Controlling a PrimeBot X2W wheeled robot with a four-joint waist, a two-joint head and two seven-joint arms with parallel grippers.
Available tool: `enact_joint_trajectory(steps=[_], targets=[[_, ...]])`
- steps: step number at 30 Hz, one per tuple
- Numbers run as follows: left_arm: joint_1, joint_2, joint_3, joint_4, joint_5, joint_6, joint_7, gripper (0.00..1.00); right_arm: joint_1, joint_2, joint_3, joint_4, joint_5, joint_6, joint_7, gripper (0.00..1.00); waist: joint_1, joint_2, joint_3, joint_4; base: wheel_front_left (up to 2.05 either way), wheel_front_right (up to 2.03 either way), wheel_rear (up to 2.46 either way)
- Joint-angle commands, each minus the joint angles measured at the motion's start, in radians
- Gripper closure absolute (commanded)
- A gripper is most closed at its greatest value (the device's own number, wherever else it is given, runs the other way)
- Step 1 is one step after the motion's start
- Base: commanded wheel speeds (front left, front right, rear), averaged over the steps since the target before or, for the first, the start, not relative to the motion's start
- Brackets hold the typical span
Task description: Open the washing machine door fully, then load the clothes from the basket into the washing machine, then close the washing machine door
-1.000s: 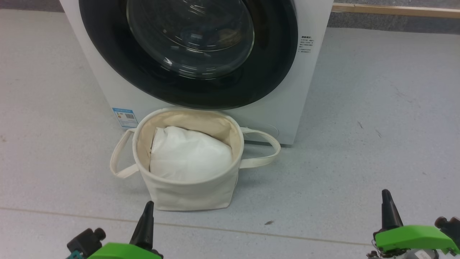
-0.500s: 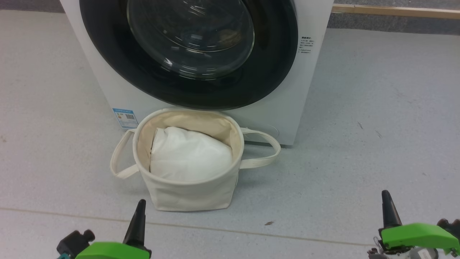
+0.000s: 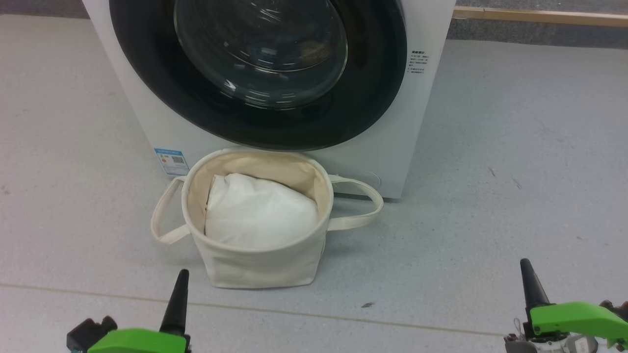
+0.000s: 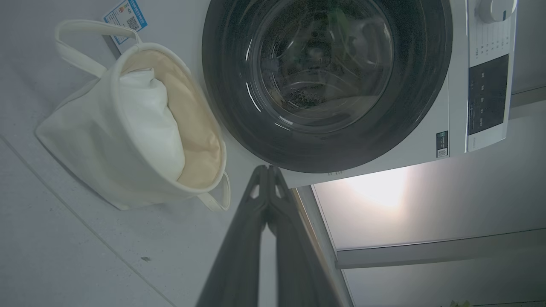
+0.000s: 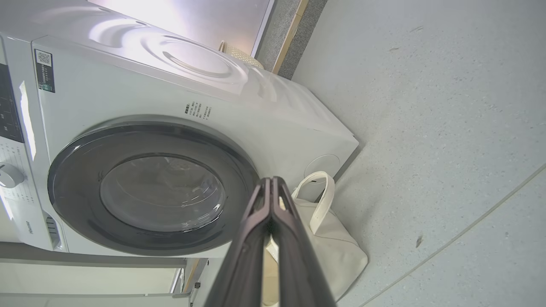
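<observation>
The white washing machine (image 3: 147, 113) stands ahead of me with its door (image 3: 373, 98) shut, black rim flat against the front. The cream basket (image 3: 255, 264) sits on the floor against its base, directly under the door, handles out to both sides. Inside it lie the white clothes, in plain view. My left gripper (image 3: 180, 274) is shut and empty, low and just left of the basket's front. My right gripper (image 3: 526, 264) is shut and empty, far off to the basket's right. Both wrist views show the fingers pressed together, left gripper (image 4: 267, 170) and right gripper (image 5: 271, 181).
A blue-and-white label (image 3: 170, 161) marks the washer's lower left corner. The control panel (image 4: 488, 98) and a knob (image 4: 490, 8) are on its upper front. A wooden strip (image 3: 539, 15) runs along the far right. Grey floor with a seam (image 3: 343, 316) surrounds the basket.
My left gripper has drifted left and slightly back from the basket's front. The right gripper, the basket and the door have hardly moved.
</observation>
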Motion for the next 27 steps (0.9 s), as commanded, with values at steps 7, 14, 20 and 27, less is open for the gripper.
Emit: enact_joint_trajectory(steps=[7,14,20,27], targets=[[-0.049,0.015,0.057,-0.040,-0.087,-0.016,0.027,1.00,-0.058,-0.019,0.005,-0.024,0.086,0.000,0.027,1.00,0.0000,0.0000,-0.001,0.000,0.00,0.00,0.00],[-0.050,0.015,0.081,-0.044,-0.160,-0.026,0.047,1.00,-0.064,-0.020,-0.001,-0.020,0.158,0.000,0.048,1.00,0.0000,0.0000,-0.002,0.001,0.00,0.00,0.00],[-0.050,0.015,0.101,-0.048,-0.222,-0.034,0.065,1.00,-0.070,-0.020,-0.006,-0.017,0.220,0.000,0.066,1.00,0.0000,0.0000,-0.003,0.001,0.00,0.00,0.00],[-0.051,0.015,0.126,-0.051,-0.295,-0.044,0.087,1.00,-0.076,-0.019,-0.012,-0.013,0.293,0.000,0.087,1.00,0.0000,0.0000,-0.005,0.001,0.00,0.00,0.00]])
